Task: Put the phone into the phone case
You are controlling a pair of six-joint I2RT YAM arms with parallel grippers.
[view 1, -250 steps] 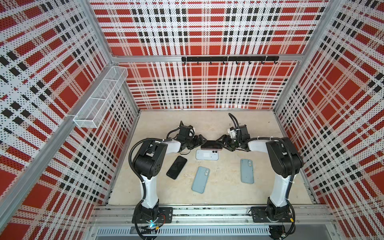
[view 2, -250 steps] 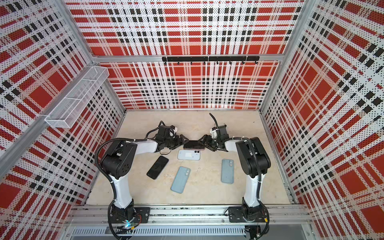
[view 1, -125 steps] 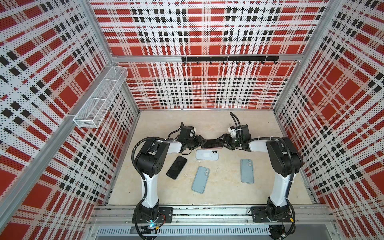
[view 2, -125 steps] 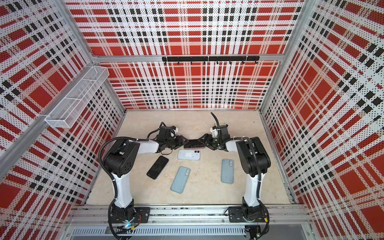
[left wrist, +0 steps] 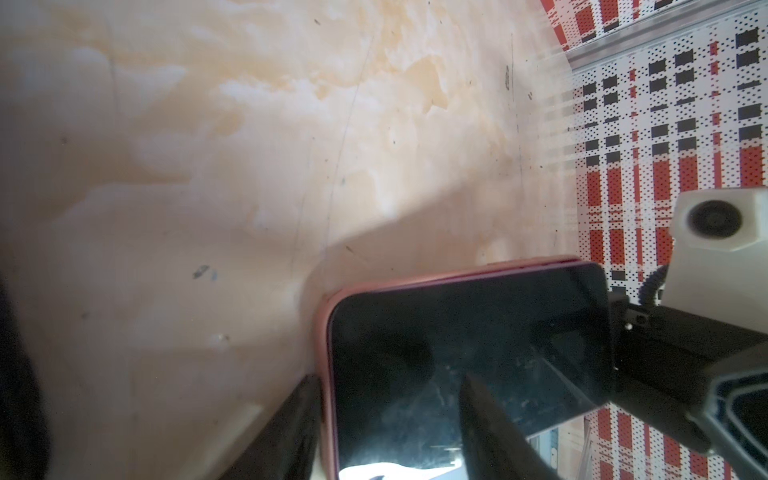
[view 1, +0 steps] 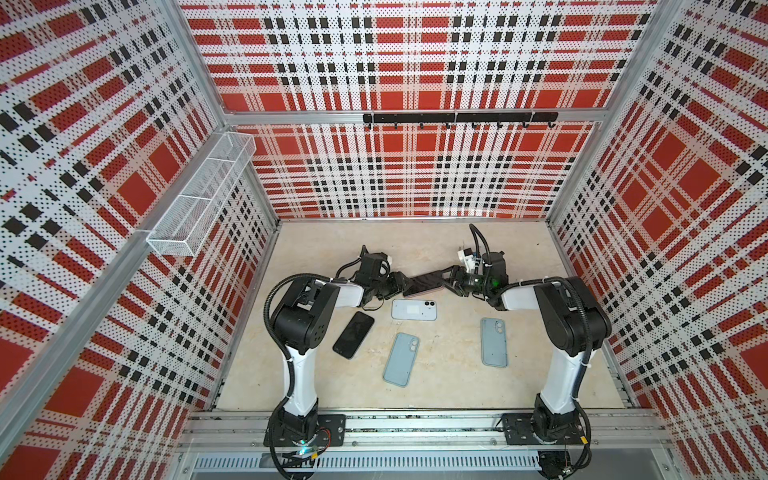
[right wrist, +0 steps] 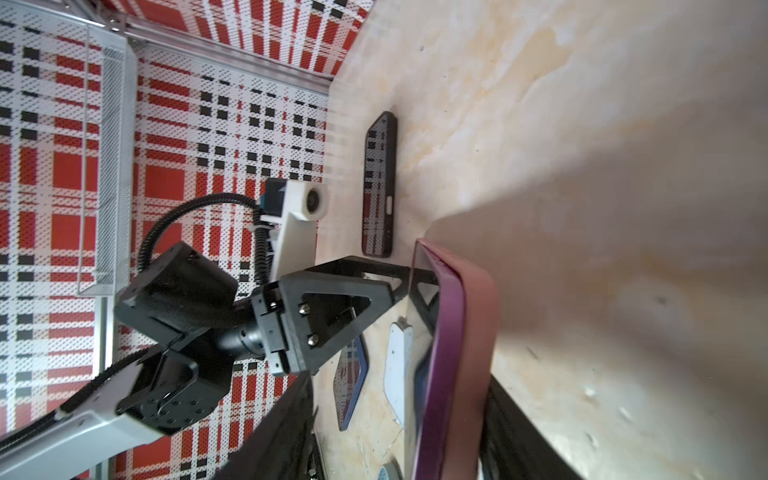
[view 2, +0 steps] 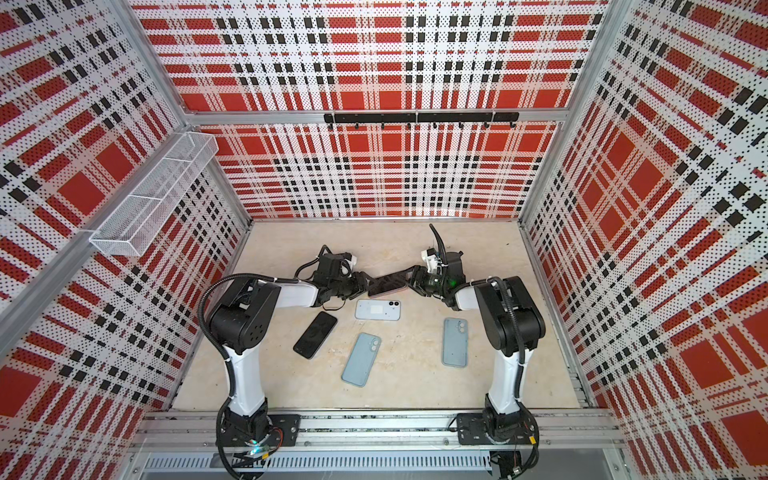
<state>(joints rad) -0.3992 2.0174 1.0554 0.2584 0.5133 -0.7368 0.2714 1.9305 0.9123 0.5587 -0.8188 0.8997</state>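
A dark-screened phone (view 1: 424,283) (view 2: 388,284) framed by a pink phone case (left wrist: 328,374) (right wrist: 461,332) hangs tilted just above the table, between my two grippers. The left gripper (view 1: 401,286) (left wrist: 388,378) is shut on the phone's left end, with one finger behind the pink rim and the other on the screen. At the right end, the right gripper (view 1: 451,281) (right wrist: 401,380) stands open around the phone. The case's back lies against one finger (right wrist: 511,436). A clear gap separates the screen from the other finger.
A light blue phone (view 1: 414,309) lies face down just in front of the held one. A black phone (view 1: 353,334) and two blue-grey cases (view 1: 401,359) (view 1: 493,343) lie nearer the front. A wire basket (view 1: 199,195) hangs on the left wall.
Both grippers have narrowed their jaws around the phone's ends. The phone now sits tilted between them, its right end a little higher.
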